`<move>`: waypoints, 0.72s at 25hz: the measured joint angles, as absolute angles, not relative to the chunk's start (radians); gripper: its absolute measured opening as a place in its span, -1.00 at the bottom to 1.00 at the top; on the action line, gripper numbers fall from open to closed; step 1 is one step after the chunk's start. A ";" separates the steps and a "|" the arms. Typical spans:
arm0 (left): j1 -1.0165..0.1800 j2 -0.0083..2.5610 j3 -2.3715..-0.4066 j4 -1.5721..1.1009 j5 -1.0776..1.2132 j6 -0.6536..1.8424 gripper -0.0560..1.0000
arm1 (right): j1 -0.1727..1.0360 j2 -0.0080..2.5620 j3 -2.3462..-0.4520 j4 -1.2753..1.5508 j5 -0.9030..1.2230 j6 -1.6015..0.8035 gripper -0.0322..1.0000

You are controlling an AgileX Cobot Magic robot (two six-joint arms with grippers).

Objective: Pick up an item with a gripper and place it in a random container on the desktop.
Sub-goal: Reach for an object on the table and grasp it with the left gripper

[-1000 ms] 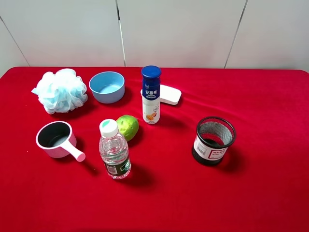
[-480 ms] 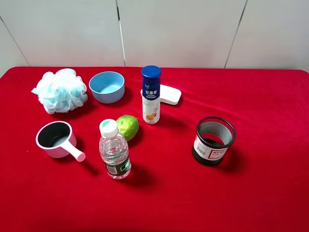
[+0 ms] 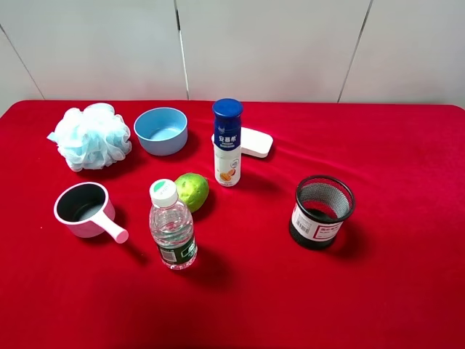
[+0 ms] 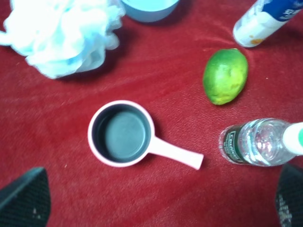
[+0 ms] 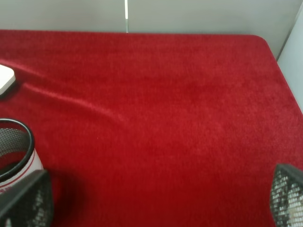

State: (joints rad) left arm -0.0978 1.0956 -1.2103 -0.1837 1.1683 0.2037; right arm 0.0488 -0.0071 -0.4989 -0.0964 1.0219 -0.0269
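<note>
The white bottle point(image 3: 227, 143) with the dark blue cap stands upright at the middle back of the red desktop point(image 3: 392, 160); its lower end shows in the left wrist view point(image 4: 262, 21). The light blue bowl point(image 3: 161, 131) sits just left of it, and its edge shows in the left wrist view point(image 4: 149, 5). Neither gripper shows in the exterior view. My left gripper point(image 4: 158, 194) is open and empty, high above the pink scoop cup. My right gripper point(image 5: 156, 201) is open and empty above bare cloth right of the mesh cup.
A pale blue bath pouf point(image 3: 91, 136) lies at the back left. A pink-handled scoop cup point(image 3: 83, 209), a green lime point(image 3: 192, 190) and a clear water bottle point(image 3: 172, 227) stand front left. A black mesh cup point(image 3: 321, 211) stands right. A white soap box point(image 3: 254, 142) lies behind the bottle.
</note>
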 joint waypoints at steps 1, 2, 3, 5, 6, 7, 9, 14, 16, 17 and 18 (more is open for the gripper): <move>-0.113 1.123 -1.231 -0.185 1.169 0.204 0.88 | 0.049 -0.007 -0.499 -0.096 1.022 -0.027 0.40; -0.126 1.145 -1.246 -0.185 1.169 0.204 0.88 | 0.049 -0.007 -0.499 -0.096 1.022 -0.027 0.40; -0.142 1.172 -1.264 -0.185 1.170 0.204 0.88 | 0.049 -0.007 -0.499 -0.096 1.022 -0.027 0.40; -0.177 1.225 -1.298 -0.183 1.170 0.203 0.88 | 0.049 -0.007 -0.499 -0.096 1.022 -0.027 0.40; -0.193 1.247 -1.318 -0.176 1.170 0.199 0.88 | 0.049 -0.007 -0.499 -0.096 1.022 -0.027 0.40; -0.211 1.268 -1.336 -0.168 1.170 0.195 0.88 | 0.049 -0.007 -0.499 -0.096 1.022 -0.027 0.40; -0.254 1.320 -1.381 -0.147 1.170 0.180 0.88 | 0.049 -0.007 -0.499 -0.096 1.022 -0.027 0.40; -0.343 1.448 -1.497 -0.112 1.170 0.148 0.88 | 0.049 -0.007 -0.499 -0.096 1.022 -0.027 0.40; -0.379 1.500 -1.542 -0.100 1.170 0.142 0.88 | 0.049 -0.007 -0.499 -0.096 1.022 -0.027 0.40; -0.394 1.521 -1.560 -0.093 1.170 0.139 0.88 | 0.049 -0.007 -0.499 -0.096 1.022 -0.027 0.40; -0.412 1.546 -1.582 -0.089 1.170 0.139 0.88 | 0.049 -0.007 -0.499 -0.096 1.022 -0.027 0.40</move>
